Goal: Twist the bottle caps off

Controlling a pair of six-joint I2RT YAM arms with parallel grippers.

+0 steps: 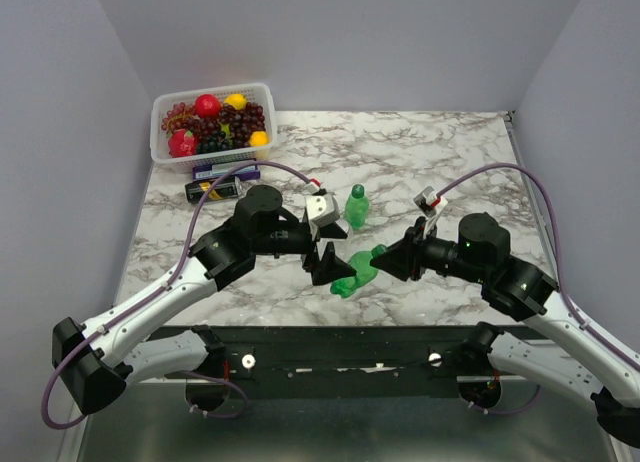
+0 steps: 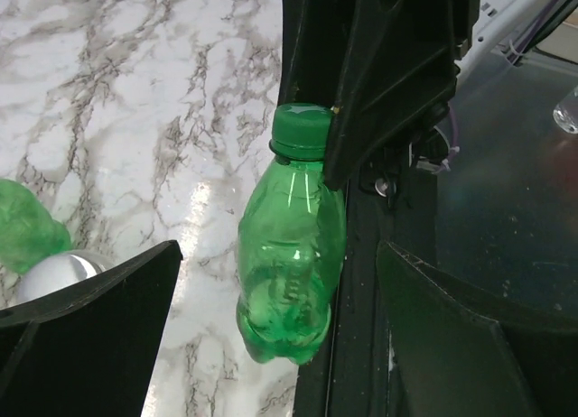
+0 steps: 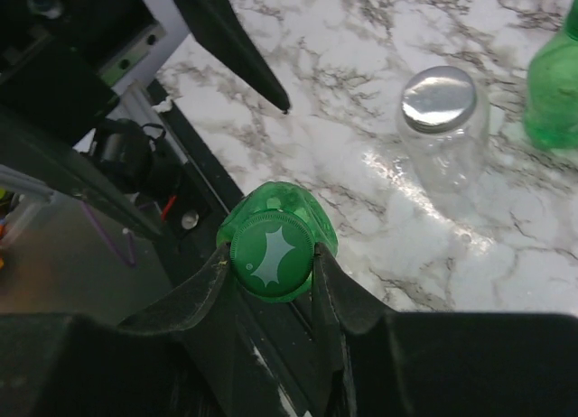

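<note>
Right gripper (image 3: 271, 254) pinched tight on green cap (image 3: 271, 258), bottle (image 2: 293, 300) hanging below. Left gripper (image 2: 278, 254) spread wide near bottle, holds nothing. Risks spinning whole bottle, or dropping it, if body unclamped.

Upright green bottle (image 1: 356, 207) and clear bottle (image 3: 442, 151) block the centre; the table (image 1: 480, 157) lies open far right.
</note>
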